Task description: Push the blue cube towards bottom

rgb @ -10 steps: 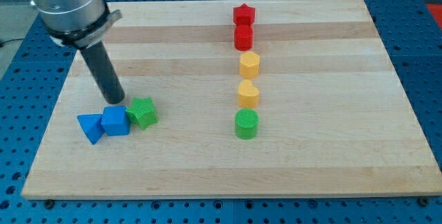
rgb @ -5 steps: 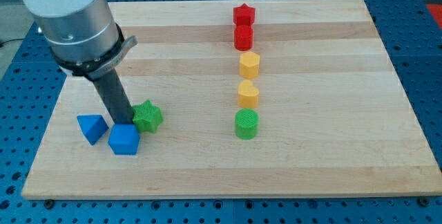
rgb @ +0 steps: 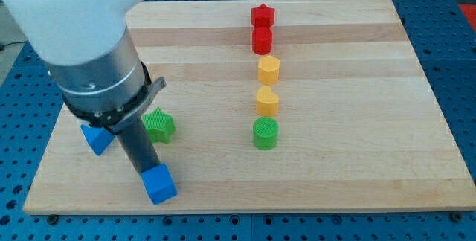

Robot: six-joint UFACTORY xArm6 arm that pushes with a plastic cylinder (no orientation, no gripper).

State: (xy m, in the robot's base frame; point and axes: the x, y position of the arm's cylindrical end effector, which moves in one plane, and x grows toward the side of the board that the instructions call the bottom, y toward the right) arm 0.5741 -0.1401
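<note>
The blue cube [rgb: 159, 184] lies near the board's bottom edge at the view's lower left. My tip [rgb: 149, 171] touches the cube's upper left side, just above it. The dark rod rises from there to the large arm body, which covers the board's left part. A blue triangular block [rgb: 95, 138] lies to the upper left, partly hidden by the arm. A green star-shaped block [rgb: 158, 126] lies just right of the rod, above the cube.
A column stands right of centre: a red star [rgb: 262, 14], a red block [rgb: 262, 41], a yellow hexagonal block [rgb: 268, 69], a second yellow block [rgb: 268, 101] and a green cylinder [rgb: 265, 133]. The wooden board [rgb: 357, 122] rests on a blue perforated table.
My tip has moved towards the view's bottom and pushed the blue cube down, away from the blue triangular block and the green star. The green star turned slightly early on.
</note>
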